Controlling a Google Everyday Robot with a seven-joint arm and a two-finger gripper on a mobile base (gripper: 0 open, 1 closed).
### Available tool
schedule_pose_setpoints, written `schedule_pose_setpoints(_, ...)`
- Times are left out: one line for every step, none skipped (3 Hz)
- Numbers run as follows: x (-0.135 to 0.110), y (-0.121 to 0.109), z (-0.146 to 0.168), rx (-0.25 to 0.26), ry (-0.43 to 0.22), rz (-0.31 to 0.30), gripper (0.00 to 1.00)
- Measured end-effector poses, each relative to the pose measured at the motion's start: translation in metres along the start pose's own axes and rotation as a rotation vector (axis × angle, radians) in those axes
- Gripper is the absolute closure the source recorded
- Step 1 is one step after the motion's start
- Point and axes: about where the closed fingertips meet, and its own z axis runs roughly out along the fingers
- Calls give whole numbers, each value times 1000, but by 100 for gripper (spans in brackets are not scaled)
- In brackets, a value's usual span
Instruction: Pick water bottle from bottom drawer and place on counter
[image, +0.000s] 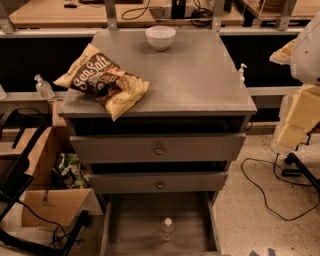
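Note:
The water bottle (167, 228), small and clear with a white cap, stands upright on the floor of the open bottom drawer (131, 225), near its middle. Above the drawer are two drawer fronts with round knobs, and on top the grey counter (200, 75). My arm hangs at the right edge of the camera view, beside the counter's right side. Its pale lower end with the gripper (290, 134) is well to the right of the bottle and higher than it. It touches nothing.
A Sea Salt chip bag (102, 80) lies over the counter's left front edge. A white bowl (160, 37) sits at the counter's back. A pump-top bottle (43, 87) and cardboard boxes (55, 200) are to the left. Cables (265, 190) lie on the floor at right.

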Motion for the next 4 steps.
schedule_pose_setpoints(0,0,0,0,0,0,0)
schedule_pose_setpoints(5,0,19,4,-86,14,0)
schedule_pose_setpoints(36,13,80,-27,-246,53,0)
schedule_pose_setpoints(53,19,137,-4,-443,108,0)
